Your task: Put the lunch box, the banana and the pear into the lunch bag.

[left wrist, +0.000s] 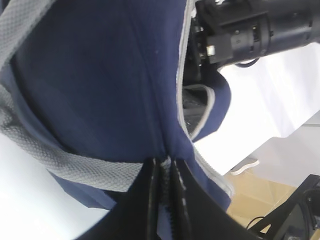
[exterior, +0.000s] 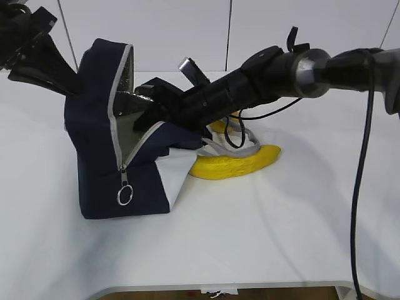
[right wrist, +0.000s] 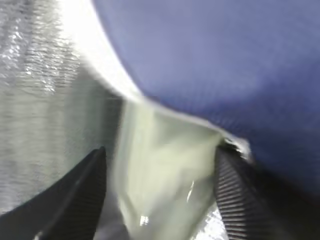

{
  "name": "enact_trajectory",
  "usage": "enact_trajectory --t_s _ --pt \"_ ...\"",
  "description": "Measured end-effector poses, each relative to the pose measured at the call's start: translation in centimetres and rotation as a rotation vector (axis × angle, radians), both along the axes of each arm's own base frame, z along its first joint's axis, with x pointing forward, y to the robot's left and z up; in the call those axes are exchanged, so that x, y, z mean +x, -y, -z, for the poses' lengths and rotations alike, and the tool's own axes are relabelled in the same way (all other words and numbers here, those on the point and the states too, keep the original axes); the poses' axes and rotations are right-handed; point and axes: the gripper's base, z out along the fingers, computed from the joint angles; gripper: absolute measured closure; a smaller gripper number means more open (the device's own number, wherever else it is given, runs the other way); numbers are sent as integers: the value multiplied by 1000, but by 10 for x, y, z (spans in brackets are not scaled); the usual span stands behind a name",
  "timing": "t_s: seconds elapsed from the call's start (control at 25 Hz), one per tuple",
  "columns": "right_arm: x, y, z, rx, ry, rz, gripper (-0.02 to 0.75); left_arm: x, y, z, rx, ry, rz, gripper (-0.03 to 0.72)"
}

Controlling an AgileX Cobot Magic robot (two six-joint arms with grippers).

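Note:
The navy lunch bag stands left of centre with its lid flap raised. My left gripper is shut on the flap's navy fabric and holds it up. My right gripper reaches through the bag's opening. In the right wrist view it is open, with something pale green between its fingers, against the silver lining. The banana lies on the table just right of the bag. A yellow bit of the pear shows behind my right arm.
The zipper's ring pull hangs at the bag's front corner. Grey webbing handles lie over the banana. A black cable hangs from my right arm. The table's front edge is near.

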Motion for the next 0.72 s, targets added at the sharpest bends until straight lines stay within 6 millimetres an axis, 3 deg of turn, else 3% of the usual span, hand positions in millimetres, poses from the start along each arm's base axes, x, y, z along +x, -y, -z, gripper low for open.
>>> enact_trajectory --t_s 0.2,0.72 --pt "4 1 -20 -29 59 -80 218 0 -1 1 19 3 3 676" --pt "17 23 -88 -464 222 -189 218 0 -2 1 25 3 4 676"
